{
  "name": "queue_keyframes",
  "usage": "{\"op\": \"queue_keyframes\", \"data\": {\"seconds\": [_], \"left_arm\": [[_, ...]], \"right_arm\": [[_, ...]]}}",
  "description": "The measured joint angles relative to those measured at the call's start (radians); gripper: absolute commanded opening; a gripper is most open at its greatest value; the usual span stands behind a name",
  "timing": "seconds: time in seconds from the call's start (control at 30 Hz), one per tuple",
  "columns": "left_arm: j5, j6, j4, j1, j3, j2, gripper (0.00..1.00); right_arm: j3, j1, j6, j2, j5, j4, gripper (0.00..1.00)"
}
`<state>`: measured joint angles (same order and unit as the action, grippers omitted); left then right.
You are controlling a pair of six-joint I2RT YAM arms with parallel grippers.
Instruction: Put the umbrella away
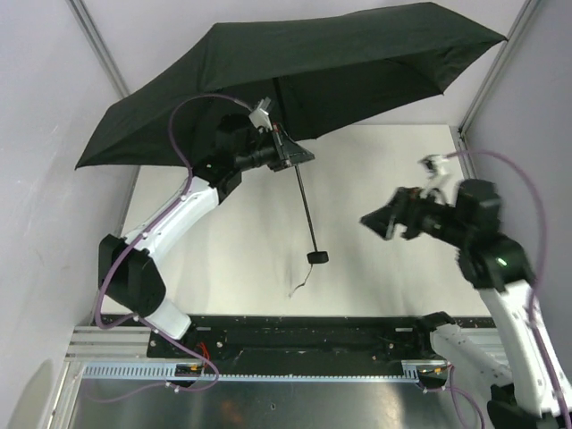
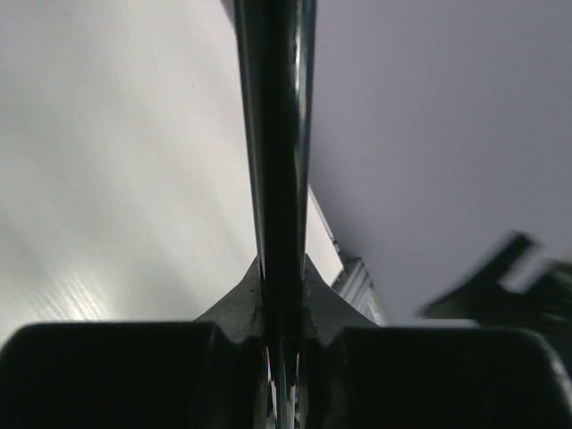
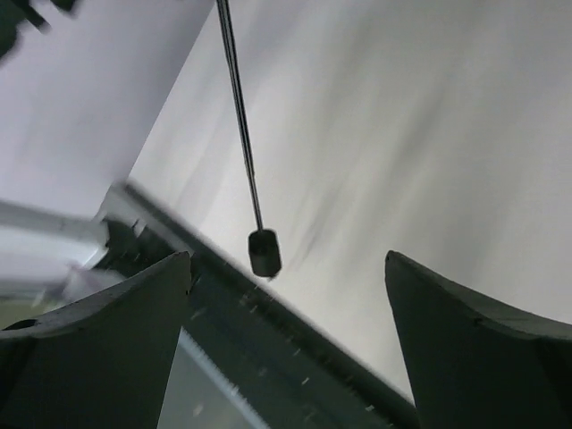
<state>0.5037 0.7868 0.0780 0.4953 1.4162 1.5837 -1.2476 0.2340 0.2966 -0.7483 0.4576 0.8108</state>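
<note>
The umbrella [image 1: 295,71] is fully spread, its black canopy held up over the back of the table. Its thin shaft [image 1: 304,201] slants down to a small black handle [image 1: 317,257] with a thin strap [image 1: 299,286] dangling above the table. My left gripper [image 1: 297,154] is shut on the shaft just under the canopy; in the left wrist view the shaft [image 2: 275,134] runs straight up between the fingers. My right gripper [image 1: 374,223] hangs open to the right of the handle, apart from it. The right wrist view shows the handle [image 3: 264,252] ahead, between the spread fingers [image 3: 107,331].
The white table top [image 1: 375,170] lies under the umbrella. Grey enclosure walls [image 1: 45,107] stand at left and right, with a metal corner post [image 1: 487,80] at the back right. A black mounting rail [image 1: 304,335] runs along the near edge.
</note>
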Motion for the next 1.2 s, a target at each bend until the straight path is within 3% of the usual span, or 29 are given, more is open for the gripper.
{"op": "queue_keyframes", "data": {"seconds": [0.13,0.33,0.5,0.7,0.87,0.9,1.0,1.07,1.1,1.2], "left_arm": [[0.04,0.039,-0.029,0.022,-0.01,-0.037,0.0],[0.084,0.087,-0.116,0.051,-0.064,-0.095,0.0],[0.106,0.09,-0.163,0.061,-0.092,-0.119,0.0],[0.122,0.087,-0.201,0.073,-0.096,-0.138,0.0],[0.151,0.088,-0.259,0.093,-0.096,-0.139,0.0],[0.159,0.089,-0.271,0.099,-0.096,-0.139,0.0],[0.18,0.089,-0.302,0.115,-0.096,-0.139,0.0],[0.187,0.087,-0.315,0.122,-0.096,-0.139,0.0],[0.188,0.093,-0.316,0.123,-0.096,-0.138,0.03],[0.187,0.137,-0.319,0.126,-0.096,-0.138,0.33]], "right_arm": [[0.215,0.182,0.143,-0.126,0.058,-0.204,0.94],[0.25,0.483,0.255,-0.285,-0.001,-0.45,0.88],[0.263,0.527,0.312,-0.356,-0.038,-0.548,0.81],[0.302,0.486,0.336,-0.298,-0.037,-0.608,0.71],[0.306,0.478,0.357,-0.266,-0.027,-0.684,0.47],[0.307,0.482,0.362,-0.266,-0.028,-0.697,0.41],[0.317,0.496,0.36,-0.266,-0.034,-0.723,0.08],[0.33,0.504,0.352,-0.261,-0.037,-0.747,0.02],[0.336,0.507,0.338,-0.253,-0.037,-0.768,0.01],[0.367,0.538,0.326,-0.213,-0.091,-0.791,0.0]]}}
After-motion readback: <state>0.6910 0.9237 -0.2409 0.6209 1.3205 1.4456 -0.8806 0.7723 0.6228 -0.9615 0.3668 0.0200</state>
